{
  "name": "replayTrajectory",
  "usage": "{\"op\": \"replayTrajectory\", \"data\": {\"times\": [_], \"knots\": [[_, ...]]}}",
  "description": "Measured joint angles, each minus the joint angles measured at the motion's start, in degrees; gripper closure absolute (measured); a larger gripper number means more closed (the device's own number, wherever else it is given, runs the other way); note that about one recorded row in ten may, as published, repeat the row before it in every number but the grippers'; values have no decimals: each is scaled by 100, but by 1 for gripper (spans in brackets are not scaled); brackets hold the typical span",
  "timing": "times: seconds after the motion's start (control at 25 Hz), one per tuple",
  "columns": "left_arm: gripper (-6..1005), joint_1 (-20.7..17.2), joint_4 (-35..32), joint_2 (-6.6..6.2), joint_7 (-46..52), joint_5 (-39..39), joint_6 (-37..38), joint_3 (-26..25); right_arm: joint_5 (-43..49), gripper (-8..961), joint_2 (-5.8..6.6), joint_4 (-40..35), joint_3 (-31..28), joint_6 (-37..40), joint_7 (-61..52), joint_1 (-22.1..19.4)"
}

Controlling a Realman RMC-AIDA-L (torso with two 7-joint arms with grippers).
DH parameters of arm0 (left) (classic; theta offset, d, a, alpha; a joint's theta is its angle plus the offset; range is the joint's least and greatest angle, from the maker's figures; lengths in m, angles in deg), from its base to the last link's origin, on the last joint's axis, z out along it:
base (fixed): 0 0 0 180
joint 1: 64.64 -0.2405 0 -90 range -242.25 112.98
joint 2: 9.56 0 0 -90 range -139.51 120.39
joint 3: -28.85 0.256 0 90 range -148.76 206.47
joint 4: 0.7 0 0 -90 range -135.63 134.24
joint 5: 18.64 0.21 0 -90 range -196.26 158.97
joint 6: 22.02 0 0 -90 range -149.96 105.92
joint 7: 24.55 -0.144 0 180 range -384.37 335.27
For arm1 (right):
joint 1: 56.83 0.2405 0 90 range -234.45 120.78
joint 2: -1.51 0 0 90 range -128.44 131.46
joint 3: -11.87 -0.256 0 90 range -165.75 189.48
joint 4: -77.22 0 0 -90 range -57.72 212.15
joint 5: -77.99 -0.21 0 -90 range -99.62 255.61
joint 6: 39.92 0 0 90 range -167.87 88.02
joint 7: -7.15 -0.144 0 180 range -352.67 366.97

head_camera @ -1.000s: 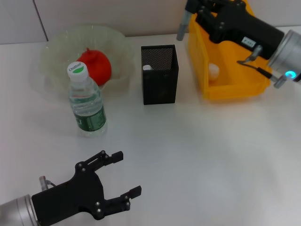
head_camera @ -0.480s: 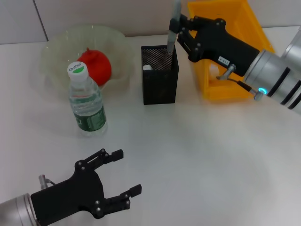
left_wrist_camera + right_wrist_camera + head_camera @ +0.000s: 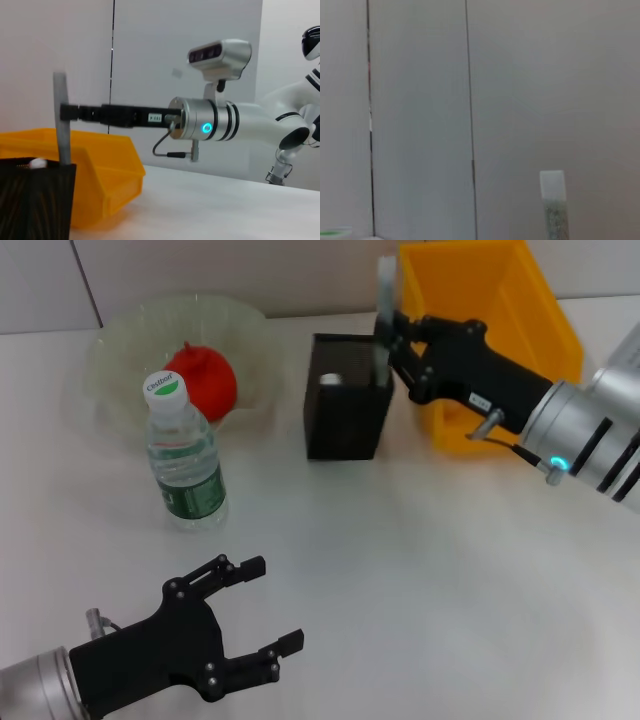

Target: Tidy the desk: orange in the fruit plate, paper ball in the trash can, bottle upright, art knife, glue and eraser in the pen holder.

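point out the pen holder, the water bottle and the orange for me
pen holder (image 3: pixel 345 425), head view, on its dark front wall
water bottle (image 3: pixel 186 472), head view, on its clear body above the green label
orange (image 3: pixel 208 380), head view, on its exposed side inside the fruit plate

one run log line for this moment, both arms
right gripper: shut on art knife, upright, tip in pen holder | left gripper: open, idle near table front | bottle: upright

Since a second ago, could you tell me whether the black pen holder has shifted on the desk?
Yes. The pen holder has tipped toward the orange bin, pushed as the right gripper lowers the art knife in.
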Motion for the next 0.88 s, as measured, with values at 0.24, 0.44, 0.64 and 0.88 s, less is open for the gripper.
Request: {"op": "replayTrajectory", "data": {"times": [0.24, 0.44, 0.64, 0.88], "knots": [[138, 10, -4, 0, 10, 0, 30, 10, 7, 772, 0, 63, 24, -231, -25, 79], [138, 10, -5, 0, 13, 0, 60, 10, 5, 765, 2, 31, 27, -119, -43, 86], [138, 10, -5, 0, 14, 0, 68, 10, 14, 758, 1, 40, 31, -153, -16, 162], [138, 10, -5, 0, 15, 0, 68, 10, 46, 749, 2, 55, 49, -225, -1, 292]]}}
